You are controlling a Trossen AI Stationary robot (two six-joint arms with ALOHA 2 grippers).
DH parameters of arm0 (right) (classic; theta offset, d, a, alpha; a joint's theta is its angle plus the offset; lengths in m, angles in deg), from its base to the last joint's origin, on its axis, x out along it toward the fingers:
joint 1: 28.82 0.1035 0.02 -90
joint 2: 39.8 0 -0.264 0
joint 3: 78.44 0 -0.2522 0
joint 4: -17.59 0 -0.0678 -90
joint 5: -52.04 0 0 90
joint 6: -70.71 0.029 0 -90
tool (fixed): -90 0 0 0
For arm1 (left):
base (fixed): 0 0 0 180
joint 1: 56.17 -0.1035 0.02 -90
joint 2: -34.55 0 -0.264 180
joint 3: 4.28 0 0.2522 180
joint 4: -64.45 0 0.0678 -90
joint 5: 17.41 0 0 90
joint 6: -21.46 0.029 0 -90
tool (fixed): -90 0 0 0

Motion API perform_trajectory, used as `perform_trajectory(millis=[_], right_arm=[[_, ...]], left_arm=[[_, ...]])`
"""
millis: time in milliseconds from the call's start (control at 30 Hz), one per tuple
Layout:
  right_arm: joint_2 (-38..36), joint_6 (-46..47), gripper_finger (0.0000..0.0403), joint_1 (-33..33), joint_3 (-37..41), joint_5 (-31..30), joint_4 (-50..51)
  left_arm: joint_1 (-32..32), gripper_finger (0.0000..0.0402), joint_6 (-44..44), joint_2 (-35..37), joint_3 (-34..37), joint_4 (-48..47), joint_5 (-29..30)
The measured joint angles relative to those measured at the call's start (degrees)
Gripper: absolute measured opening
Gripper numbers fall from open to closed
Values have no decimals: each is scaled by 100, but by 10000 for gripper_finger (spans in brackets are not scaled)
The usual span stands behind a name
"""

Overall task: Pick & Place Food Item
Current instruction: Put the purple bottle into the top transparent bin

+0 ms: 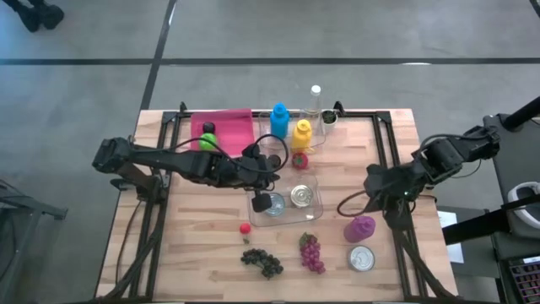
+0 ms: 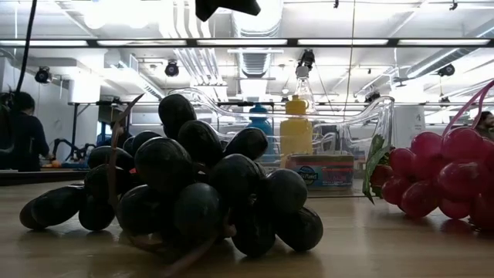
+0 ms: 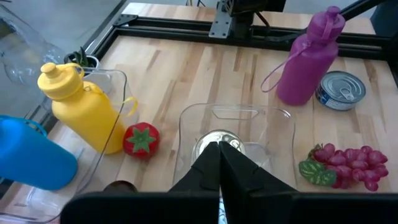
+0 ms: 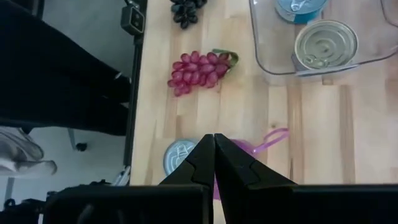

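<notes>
The left arm reached in from the left side, stretched well above the surface (image 1: 211, 245), and its end effector (image 1: 263, 201) hung over the far-left part of the clear plastic tray (image 1: 314, 211). In the left wrist view the two dark fingers (image 3: 219, 163) lay pressed together with nothing between them, pointing down at the tray (image 3: 186, 124) and the tin inside it. The right arm came in from the right edge, bent back on itself, with its end effector (image 1: 371, 187) above the purple bottle (image 1: 360, 227); its fingers (image 4: 214, 152) were likewise together and empty.

Two round metal tins sat inside the tray: one silver-topped (image 1: 302, 196), one partly hidden beneath the left end effector. A third tin (image 1: 362, 257) stood on the bare wood beside the purple bottle. At the front of the surface lay a bunch of dark grapes (image 1: 261, 261), glossy and near-black, and a bunch of red grapes (image 1: 311, 252) with a green leaf, near each other but apart. A small red berry (image 1: 245, 227) rested just off the tray's left corner.

Along the far edge stood a blue bottle (image 1: 279, 120), a yellow bottle (image 1: 302, 134) and a clear bottle (image 1: 315, 101), with a red strawberry-shaped piece (image 1: 299, 160) near the yellow one. A pink cloth (image 1: 232, 128) lay at the far left with a green object (image 1: 207, 139) on it.

The surface was pale butcher-block wood in a black frame.
</notes>
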Motion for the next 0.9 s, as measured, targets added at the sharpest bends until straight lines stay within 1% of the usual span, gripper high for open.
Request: perform_trajectory(millis=[233, 333, 433, 600, 733, 900], right_arm=[[48, -7, 10, 0, 3, 4, 89], [39, -2, 21, -4, 11, -1, 131], [46, -9, 44, -2, 11, -9, 131], [49, -133, 95, 0, 38, 19, 155], [52, -432, 137, 0, 161, 159, 313], [53, -455, 177, 4, 504, 415, 297]], left_arm=[[0, 1, 0, 0, 0, 2, 0], [0, 1, -2, 0, 0, 4, 0], [0, 1, -13, 0, 0, 4, 0], [0, 1, -20, 0, 0, 6, 0], [0, 1, -22, 0, 0, 6, -1], [0, 1, -22, 0, 0, 6, 0]])
